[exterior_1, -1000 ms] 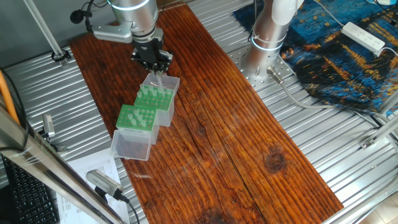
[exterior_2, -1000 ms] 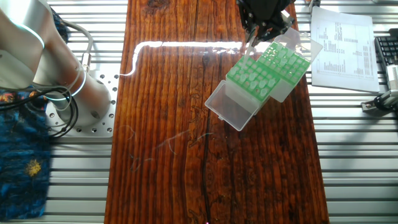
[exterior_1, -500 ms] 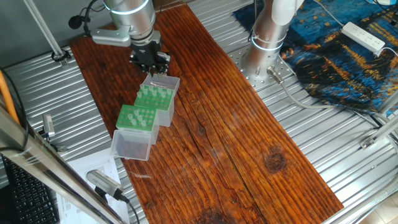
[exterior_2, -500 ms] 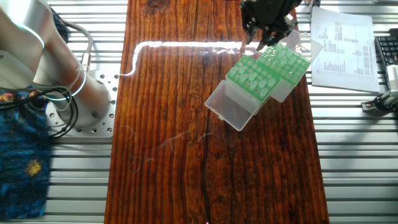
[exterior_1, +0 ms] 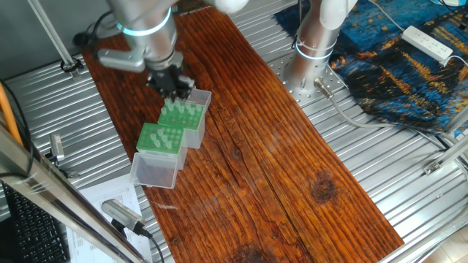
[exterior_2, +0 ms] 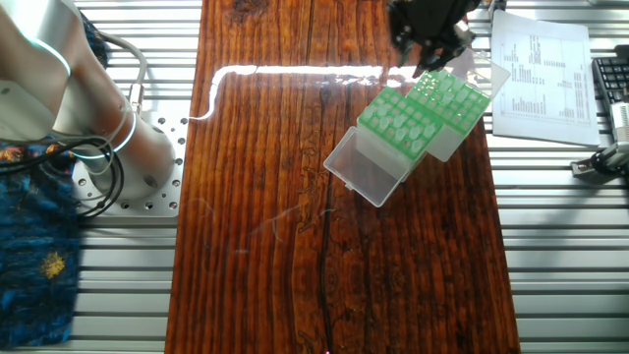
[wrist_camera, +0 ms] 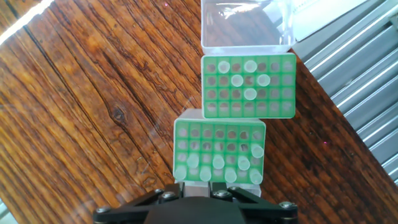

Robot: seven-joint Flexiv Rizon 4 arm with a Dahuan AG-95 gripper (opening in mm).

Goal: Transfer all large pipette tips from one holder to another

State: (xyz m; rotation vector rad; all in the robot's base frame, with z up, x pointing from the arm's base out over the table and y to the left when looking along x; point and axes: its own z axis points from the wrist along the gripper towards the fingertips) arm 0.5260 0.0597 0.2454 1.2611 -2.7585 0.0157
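Two green holders stand end to end on the wooden board. In the hand view the near holder (wrist_camera: 219, 138) carries several large pipette tips (wrist_camera: 219, 163) in its closest rows. The far holder (wrist_camera: 249, 106) has several more tips (wrist_camera: 250, 66) scattered in it. My gripper (wrist_camera: 204, 186) hangs over the near holder's closest edge, its fingers apart with nothing between them. In the fixed views the gripper (exterior_1: 174, 85) (exterior_2: 425, 61) is above the end of the holder (exterior_1: 181, 117) next to its clear lid (exterior_1: 197, 96).
A second clear lid (exterior_1: 155, 169) lies open at the other holder's (exterior_1: 161, 139) outer end. Printed paper (exterior_2: 541, 74) and a keyboard (exterior_2: 614, 84) lie beside the board. The arm's base (exterior_1: 314, 44) stands on the ribbed metal table (exterior_1: 409, 190).
The gripper was above the holder's end with a pale tip hanging under it. It then shifted sideways and turned, and the arm is blurred now.
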